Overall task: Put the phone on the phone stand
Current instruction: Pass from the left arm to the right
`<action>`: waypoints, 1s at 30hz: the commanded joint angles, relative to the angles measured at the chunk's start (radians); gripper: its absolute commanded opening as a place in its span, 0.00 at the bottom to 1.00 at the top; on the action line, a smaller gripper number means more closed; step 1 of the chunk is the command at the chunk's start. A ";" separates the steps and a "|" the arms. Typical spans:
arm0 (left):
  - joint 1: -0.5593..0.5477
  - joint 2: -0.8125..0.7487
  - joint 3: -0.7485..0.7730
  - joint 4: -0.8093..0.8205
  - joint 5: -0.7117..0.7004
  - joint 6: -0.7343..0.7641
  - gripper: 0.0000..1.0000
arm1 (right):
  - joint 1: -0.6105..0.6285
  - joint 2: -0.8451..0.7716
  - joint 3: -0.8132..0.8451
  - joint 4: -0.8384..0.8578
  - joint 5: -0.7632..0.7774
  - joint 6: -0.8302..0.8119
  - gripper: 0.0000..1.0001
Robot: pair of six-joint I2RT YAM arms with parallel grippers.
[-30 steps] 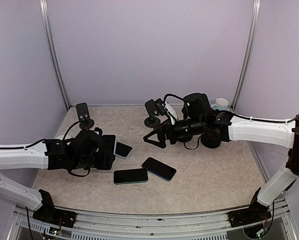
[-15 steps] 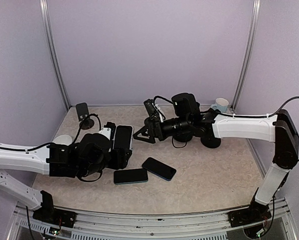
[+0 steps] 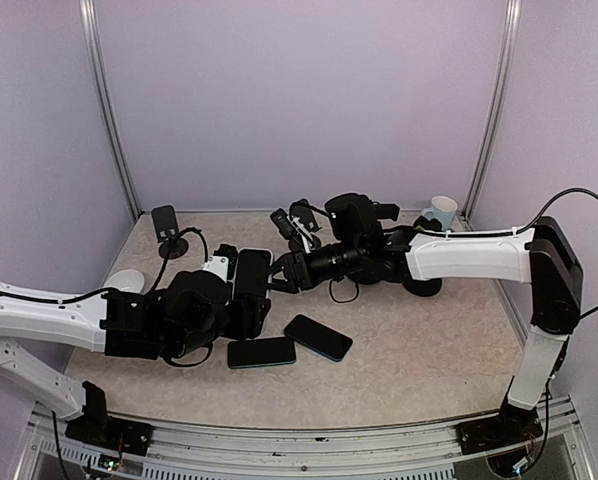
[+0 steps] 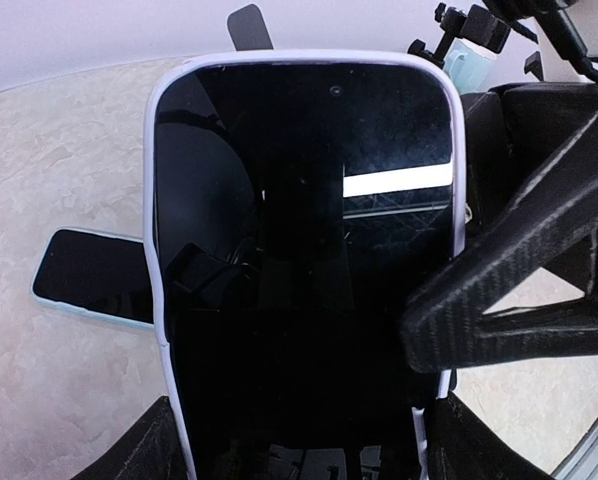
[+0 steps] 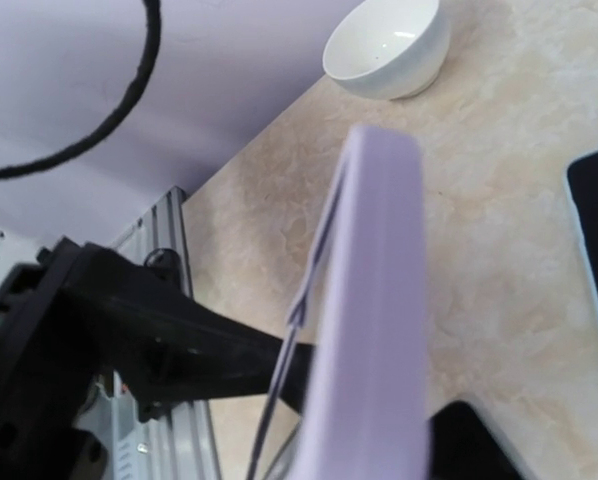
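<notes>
At the centre of the top view, the phone (image 3: pixel 251 275), white-edged with a dark screen, is off the table and tilted. Its lower end is clamped in the left gripper (image 3: pixel 245 303). The right gripper (image 3: pixel 279 281) reaches in from the right. In the left wrist view one of its fingers lies against the phone's right edge, but I cannot tell whether its jaws have the phone pinched.

The main risk looks like the handover. If the left gripper lets go before the right has a firm hold, the smooth, thin-edged phone could pivot or drop. It would land near another phone (image 3: pixel 261 352) lying lower in the frame. The two grippers are crowded together, so their fingers could clash. The stand (image 3: pixel 301 222), just above the right gripper in the frame, could be knocked over by a careless swing.

No brand, label or writing can be read. The screen shows only a bright reflected bar.
</notes>
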 commanded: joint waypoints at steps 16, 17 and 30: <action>-0.039 -0.029 0.055 0.015 -0.037 -0.023 0.99 | 0.008 -0.006 0.072 -0.024 0.030 -0.035 0.00; -0.043 -0.051 0.046 0.010 -0.045 -0.023 0.99 | 0.005 -0.012 0.072 -0.044 0.030 -0.073 0.00; 0.054 -0.364 -0.051 0.104 0.190 0.217 0.99 | -0.055 -0.196 -0.070 -0.171 -0.162 -0.348 0.00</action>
